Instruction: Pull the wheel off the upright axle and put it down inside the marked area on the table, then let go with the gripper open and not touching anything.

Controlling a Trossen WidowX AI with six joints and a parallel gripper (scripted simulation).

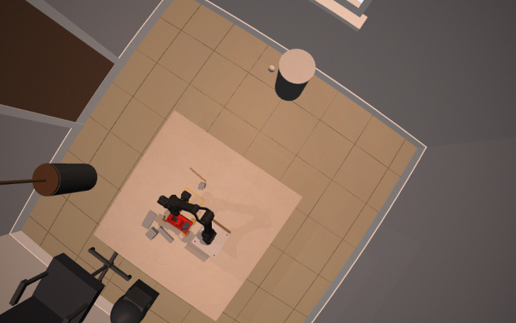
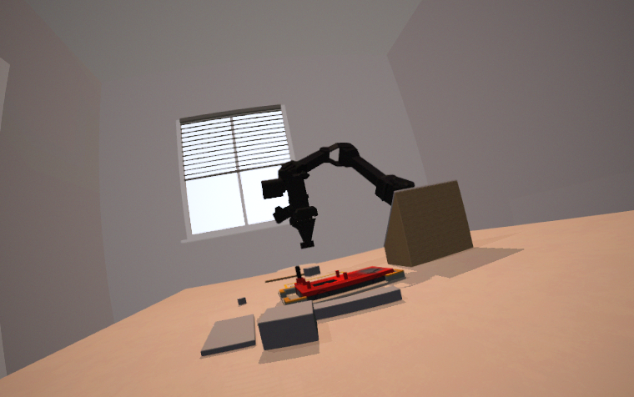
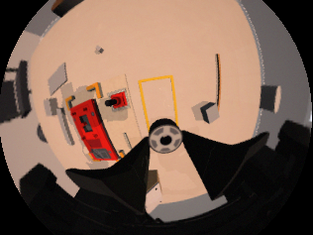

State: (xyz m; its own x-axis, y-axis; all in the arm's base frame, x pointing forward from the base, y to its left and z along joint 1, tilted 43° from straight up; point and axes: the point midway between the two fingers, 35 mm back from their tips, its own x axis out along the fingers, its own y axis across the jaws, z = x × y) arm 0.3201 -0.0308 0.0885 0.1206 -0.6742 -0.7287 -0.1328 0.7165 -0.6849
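The wheel (image 2: 306, 244) (image 3: 165, 139) is dark and round, with a grey spoked face in the wrist view. My gripper (image 2: 306, 240) (image 3: 164, 137) is shut on it and holds it high above the table, off the axle. The upright axle (image 2: 297, 272) (image 3: 110, 102) is a bare black post on a small red base (image 3: 120, 99). The marked area is a yellow outline (image 1: 195, 193) (image 3: 156, 78). The wheel hides its near end in the wrist view. The top view does not clearly show the fingertips or the wheel.
A red board (image 2: 359, 275) (image 3: 99, 130) lies between orange corner pieces. Near it are a flat grey plate (image 2: 231, 333) (image 3: 57, 78), a grey box (image 2: 287, 327) and a long grey bar (image 2: 359, 301). A grey block (image 1: 201, 185) and a thin brown strip (image 1: 197, 174) (image 3: 218, 80) are beyond the outline.
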